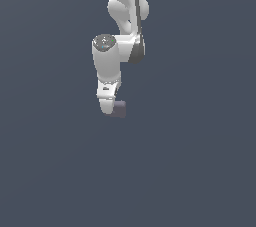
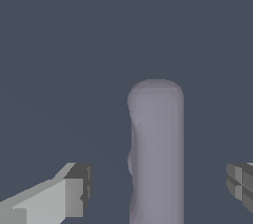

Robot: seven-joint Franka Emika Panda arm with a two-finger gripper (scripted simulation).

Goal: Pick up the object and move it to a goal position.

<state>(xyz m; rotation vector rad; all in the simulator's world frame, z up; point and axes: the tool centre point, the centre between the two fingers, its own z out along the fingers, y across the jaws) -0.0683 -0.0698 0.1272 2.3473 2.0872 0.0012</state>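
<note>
- While the white arm [image 1: 117,31] reaches down from the top centre of the exterior view, its hand [image 1: 111,107] ends just below the frame's middle.
- Beside the hand's tip, on the exterior view's right, sits the purple-grey object [image 1: 119,109].
- Seen from the wrist, the object [image 2: 157,154] stands between the fingers [image 2: 69,196], with clear gaps on both sides; the hand is spread and pinches nothing.
- All around is the plain dark slate counter [image 1: 200,171].
</note>
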